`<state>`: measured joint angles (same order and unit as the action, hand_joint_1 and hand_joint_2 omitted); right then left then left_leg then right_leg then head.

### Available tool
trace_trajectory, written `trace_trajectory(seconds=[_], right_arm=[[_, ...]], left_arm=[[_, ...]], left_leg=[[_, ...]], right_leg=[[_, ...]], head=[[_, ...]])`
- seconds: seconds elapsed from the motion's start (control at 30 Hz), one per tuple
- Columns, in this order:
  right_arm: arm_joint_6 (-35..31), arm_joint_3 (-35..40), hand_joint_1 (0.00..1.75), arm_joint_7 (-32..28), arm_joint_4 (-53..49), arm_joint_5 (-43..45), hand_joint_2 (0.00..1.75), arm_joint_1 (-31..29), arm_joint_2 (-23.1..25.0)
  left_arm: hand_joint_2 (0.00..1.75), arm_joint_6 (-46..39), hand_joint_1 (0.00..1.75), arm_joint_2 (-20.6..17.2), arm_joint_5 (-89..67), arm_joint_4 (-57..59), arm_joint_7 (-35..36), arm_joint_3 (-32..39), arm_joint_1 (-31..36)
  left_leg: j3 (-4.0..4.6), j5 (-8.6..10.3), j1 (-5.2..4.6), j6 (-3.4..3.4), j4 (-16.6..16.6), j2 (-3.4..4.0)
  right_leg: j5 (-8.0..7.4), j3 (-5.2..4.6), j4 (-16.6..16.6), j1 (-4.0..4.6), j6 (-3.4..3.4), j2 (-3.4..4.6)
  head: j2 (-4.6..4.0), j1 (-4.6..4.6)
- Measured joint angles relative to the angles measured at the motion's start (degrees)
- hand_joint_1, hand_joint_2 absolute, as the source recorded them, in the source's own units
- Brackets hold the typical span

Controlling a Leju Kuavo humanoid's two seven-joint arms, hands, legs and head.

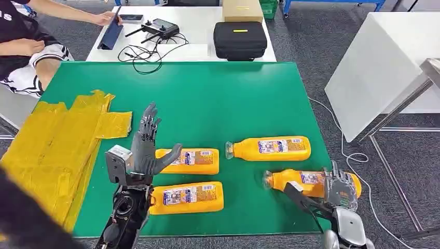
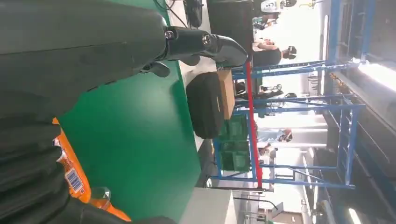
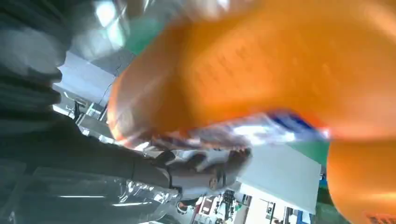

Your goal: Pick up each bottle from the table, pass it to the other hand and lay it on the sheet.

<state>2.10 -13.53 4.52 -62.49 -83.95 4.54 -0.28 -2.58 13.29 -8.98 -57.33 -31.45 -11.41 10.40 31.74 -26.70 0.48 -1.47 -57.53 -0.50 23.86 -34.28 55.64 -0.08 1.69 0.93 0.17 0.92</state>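
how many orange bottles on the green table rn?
4. Two lie by the left hand: far left bottle and near left bottle. Far right bottle lies alone. The right hand grips the near right bottle. None on the yellow sheet.

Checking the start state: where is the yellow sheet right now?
In the head view the yellow sheet lies crumpled on the green table's left side, beside the raised left hand, with no bottle on it.

floor: grey carpet (image 1: 311,46) | white table (image 1: 207,31) behind | blue racks (image 2: 299,140)
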Motion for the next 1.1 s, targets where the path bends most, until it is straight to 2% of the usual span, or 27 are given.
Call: trace_trajectory(seconds=[0.5, 0.67, 0.87, 1.1], right_arm=[[1.01, -0.17, 1.75, -1.09, 3.23, 1.55, 1.75, -2.07, -0.39], [-0.35, -0.29, 1.75, -8.08, 3.04, 5.88, 1.75, -1.67, -0.46], [-1.12, 0.02, 1.75, -10.39, 2.47, 7.83, 1.75, -1.34, -0.39], [-7.13, 2.3, 1.75, -22.61, -2.04, 19.24, 1.75, 0.1, 1.73]], left_arm=[[1.75, -0.35, 0.0, 0.17, -0.02, 1.11, 0.0, 0.0, 0.26], [1.75, -0.42, 0.0, 0.17, -0.02, 1.42, -0.2, 0.09, 0.23], [1.75, -0.41, 0.0, 0.17, -0.02, 1.73, -0.37, 0.31, 0.22], [1.75, -0.41, 0.0, 0.17, -0.57, 1.79, -1.4, 0.74, 0.2]], left_leg=[[-0.06, 0.0, 0.0, 0.0, 0.0, -0.01], [-0.08, -0.02, 0.02, 0.01, 0.0, 0.07], [-0.15, -0.05, 0.02, 0.04, 0.0, 0.09], [0.02, 0.01, 0.02, 0.02, 0.0, -0.01]], right_leg=[[0.0, 0.04, -0.01, 0.03, 0.0, 0.0], [0.0, 0.05, 0.0, 0.03, 0.0, 0.08], [-0.01, 0.12, 0.0, 0.03, -0.01, 0.09], [-0.01, -0.01, 0.04, 0.02, 0.0, 0.02]], head=[[-0.02, 0.0], [0.0, 0.02], [-0.02, 0.0], [0.0, 0.04]])
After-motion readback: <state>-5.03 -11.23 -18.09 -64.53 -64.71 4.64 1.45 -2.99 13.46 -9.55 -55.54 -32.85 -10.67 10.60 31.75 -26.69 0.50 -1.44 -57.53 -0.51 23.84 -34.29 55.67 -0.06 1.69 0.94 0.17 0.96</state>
